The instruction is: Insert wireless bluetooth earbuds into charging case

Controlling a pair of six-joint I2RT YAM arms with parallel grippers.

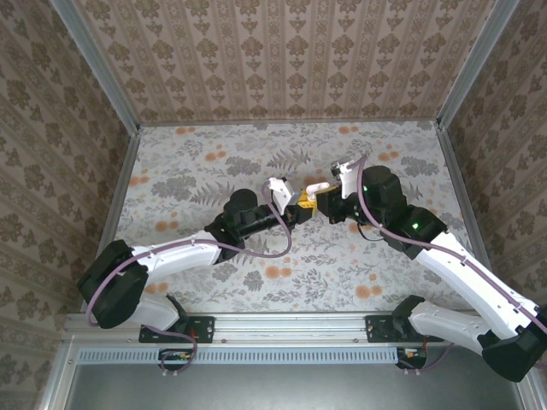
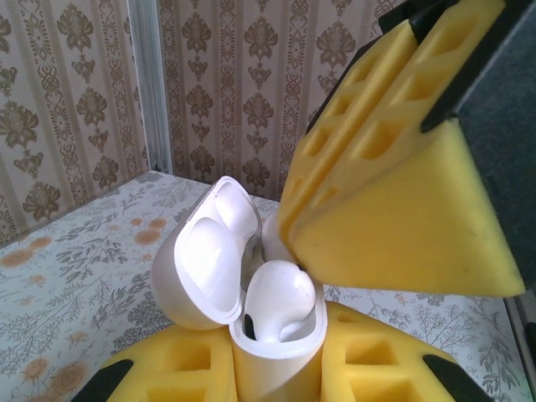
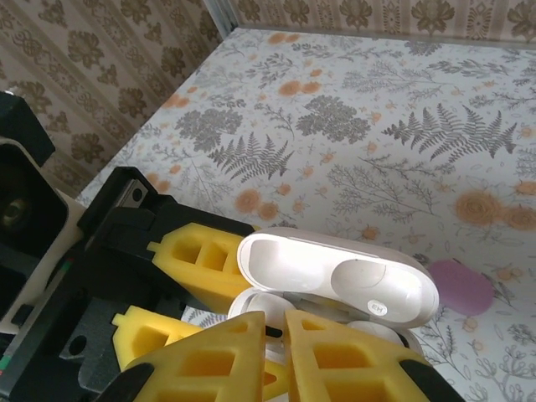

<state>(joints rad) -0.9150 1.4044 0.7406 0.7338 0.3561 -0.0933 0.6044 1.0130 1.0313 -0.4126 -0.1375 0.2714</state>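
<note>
A white charging case (image 2: pixel 276 356) stands upright with its lid (image 2: pixel 201 260) swung open, and my left gripper (image 2: pixel 276 373) is shut on its body with yellow foam fingers. One white earbud (image 2: pixel 280 306) sits in a well of the case. My right gripper (image 2: pixel 293 239) comes down from the upper right, partly open, its foam tips resting on that earbud. In the right wrist view the right gripper (image 3: pixel 276 318) hovers over the open case (image 3: pixel 335 280), where a second white bud (image 3: pixel 373 331) shows in the other well. From above, both grippers (image 1: pixel 301 207) (image 1: pixel 320 203) meet mid-table.
A pink rounded thing (image 3: pixel 459 285) lies on the flowered tablecloth (image 3: pixel 377 142) just beyond the case. Patterned walls (image 1: pixel 282 51) close in the table on three sides. The left arm (image 1: pixel 171 252) and the right arm (image 1: pixel 461 256) reach in from the near edge.
</note>
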